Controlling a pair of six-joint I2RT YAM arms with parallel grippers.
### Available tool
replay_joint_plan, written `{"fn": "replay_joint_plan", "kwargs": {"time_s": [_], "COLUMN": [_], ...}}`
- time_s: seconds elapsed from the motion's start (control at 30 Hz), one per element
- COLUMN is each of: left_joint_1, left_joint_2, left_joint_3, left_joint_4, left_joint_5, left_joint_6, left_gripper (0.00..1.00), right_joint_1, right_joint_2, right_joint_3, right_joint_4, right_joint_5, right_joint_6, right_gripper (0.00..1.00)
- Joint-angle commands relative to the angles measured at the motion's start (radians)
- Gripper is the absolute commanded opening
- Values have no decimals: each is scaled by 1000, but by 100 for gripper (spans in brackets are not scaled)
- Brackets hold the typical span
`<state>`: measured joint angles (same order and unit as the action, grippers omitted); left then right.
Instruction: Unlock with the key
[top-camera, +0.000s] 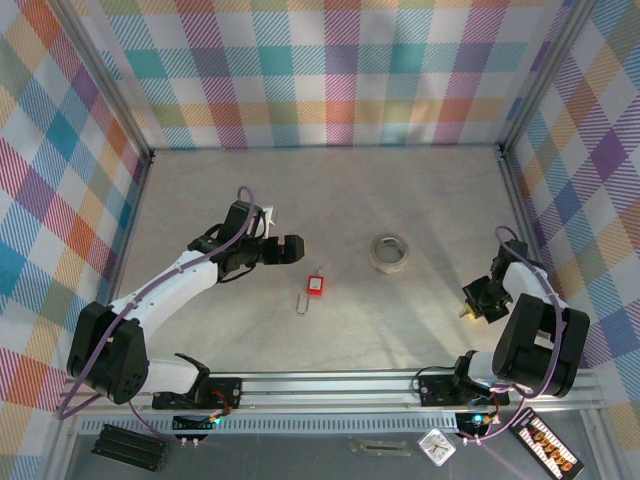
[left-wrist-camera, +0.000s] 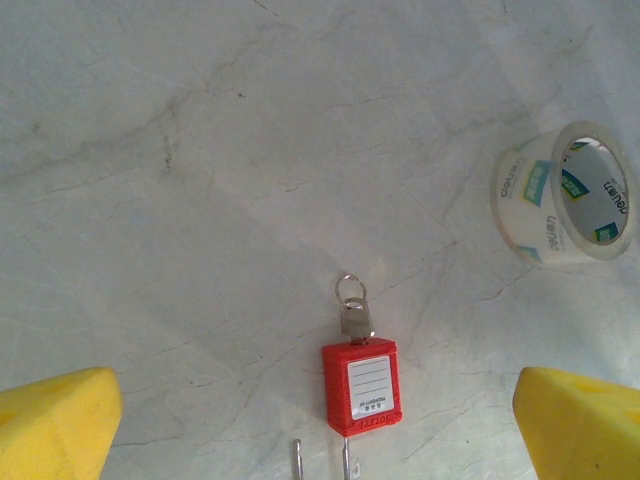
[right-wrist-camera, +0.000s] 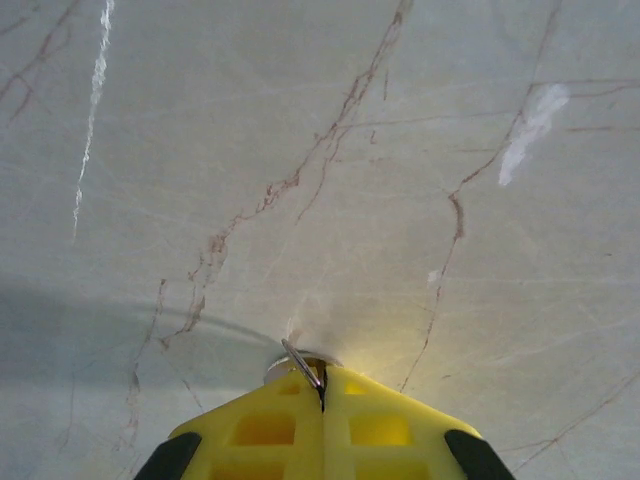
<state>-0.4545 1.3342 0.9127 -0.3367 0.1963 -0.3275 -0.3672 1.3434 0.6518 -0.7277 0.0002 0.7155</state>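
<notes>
A red padlock lies flat on the pale, veined counter, about in the middle of it. Its thin metal shackle points toward the bases of the arms. At the opposite end of the padlock a silver key with a small ring sticks out and touches the red body.

The left gripper hangs to the left of the padlock and a little farther from the bases, and it does not touch the padlock. Its jaws stand wide apart. In the left wrist view the two yellow fingers are at the two sides, and the padlock is seen between them on the counter below.

A roll of clear tape rests to the right of the padlock, somewhat farther from the bases and apart from it.

The right gripper is well to the right of the padlock, low over the counter and near the right wall. Its jaws are pressed together, and at the very tips they pinch a small metal piece that looks like a thin bent wire or ring. I cannot tell if this piece belongs to a key.
</notes>
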Motion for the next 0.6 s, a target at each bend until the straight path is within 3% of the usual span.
{"fn": "replay_joint_plan", "kwargs": {"time_s": [0.0,0.4,0.57], "left_joint_1": [13,13,12], "left_joint_2": [-11,-6,-22], "left_joint_3": [-8,-11,-27], "left_joint_4": [22,49,129], "left_joint_5": [25,78,149], "left_joint_6": [7,-23,-41], "left_gripper": [100,100,100], "right_joint_1": [-4,8,10], "right_joint_2": [-11,-151,-191], "right_joint_3": [-11,2,32], "right_joint_4": [3,-44,-75], "right_joint_5": [0,-105,-136], "right_joint_6": [-20,-48,-57], "right_gripper": [0,0,0]}}
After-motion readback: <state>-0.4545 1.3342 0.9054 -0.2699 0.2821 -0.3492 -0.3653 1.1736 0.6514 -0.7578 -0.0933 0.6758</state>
